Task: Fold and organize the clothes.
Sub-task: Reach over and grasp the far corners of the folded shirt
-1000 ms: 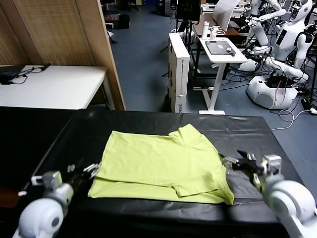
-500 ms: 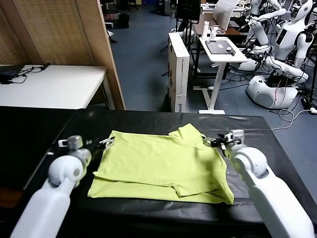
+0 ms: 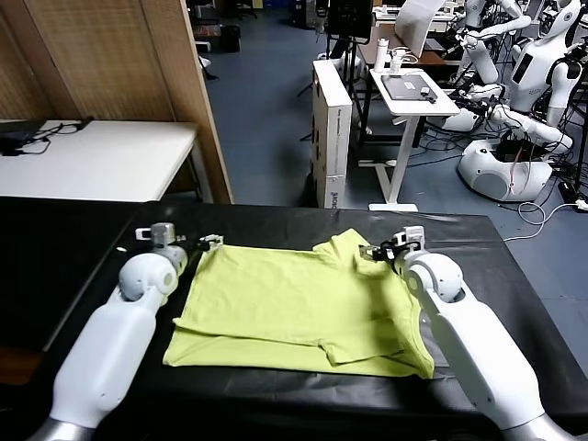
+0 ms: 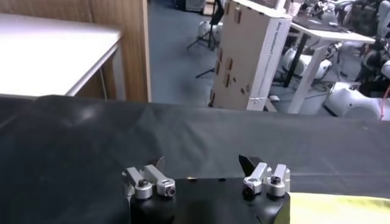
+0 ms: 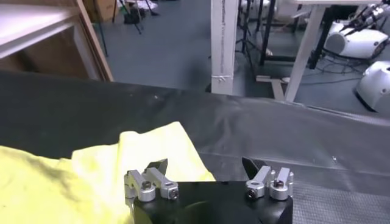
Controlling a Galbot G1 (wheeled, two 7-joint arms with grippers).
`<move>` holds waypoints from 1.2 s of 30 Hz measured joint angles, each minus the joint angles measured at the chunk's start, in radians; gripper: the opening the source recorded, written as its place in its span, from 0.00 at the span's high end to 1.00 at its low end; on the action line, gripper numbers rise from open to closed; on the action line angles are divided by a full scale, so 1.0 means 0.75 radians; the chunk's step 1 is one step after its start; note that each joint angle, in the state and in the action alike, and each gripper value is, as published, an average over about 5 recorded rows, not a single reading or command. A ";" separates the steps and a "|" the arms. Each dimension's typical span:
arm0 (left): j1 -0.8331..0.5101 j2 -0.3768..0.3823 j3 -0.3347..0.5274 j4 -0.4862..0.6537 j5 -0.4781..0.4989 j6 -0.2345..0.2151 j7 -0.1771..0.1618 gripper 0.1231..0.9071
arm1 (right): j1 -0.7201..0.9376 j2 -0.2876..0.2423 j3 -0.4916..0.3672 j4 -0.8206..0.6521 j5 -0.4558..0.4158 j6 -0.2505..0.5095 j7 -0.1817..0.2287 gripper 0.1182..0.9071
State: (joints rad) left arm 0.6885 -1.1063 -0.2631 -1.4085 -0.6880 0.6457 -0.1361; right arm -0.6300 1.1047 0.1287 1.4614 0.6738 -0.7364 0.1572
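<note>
T-shirt (image 3: 294, 308) lies partly folded at the centre of the black table (image 3: 478, 239). Left gripper (image 3: 204, 243) hovers at its 10 o'clock corner, fingers apart; right gripper (image 3: 375, 252) hangs at 2 o'clock over the sleeve, fingers apart too.

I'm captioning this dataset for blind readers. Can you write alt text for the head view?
A lime T-shirt lies partly folded on a black table. The open left gripper and open right gripper sit at the shirt's far corners, holding nothing.
</note>
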 joint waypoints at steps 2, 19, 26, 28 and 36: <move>0.004 -0.004 0.003 0.004 0.000 0.004 0.001 0.00 | 0.003 0.001 -0.005 -0.004 -0.005 0.000 -0.002 0.00; 0.031 -0.019 0.023 -0.006 0.011 0.021 0.017 0.17 | -0.019 0.008 -0.020 -0.022 -0.026 0.001 -0.024 0.34; 0.037 -0.009 0.023 -0.011 0.018 0.018 0.033 0.32 | -0.025 0.004 -0.020 -0.022 -0.026 0.002 -0.025 0.72; 0.037 -0.009 0.023 -0.009 0.023 0.015 0.037 0.39 | -0.028 0.004 -0.019 -0.021 -0.026 0.002 -0.026 0.77; 0.025 -0.012 0.029 0.012 0.046 -0.002 0.048 0.60 | -0.041 0.005 -0.008 -0.011 -0.044 0.002 -0.034 0.95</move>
State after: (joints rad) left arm 0.7071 -1.1152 -0.2412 -1.3997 -0.6532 0.6442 -0.0999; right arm -0.6609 1.1087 0.1229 1.4530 0.6407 -0.7352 0.1315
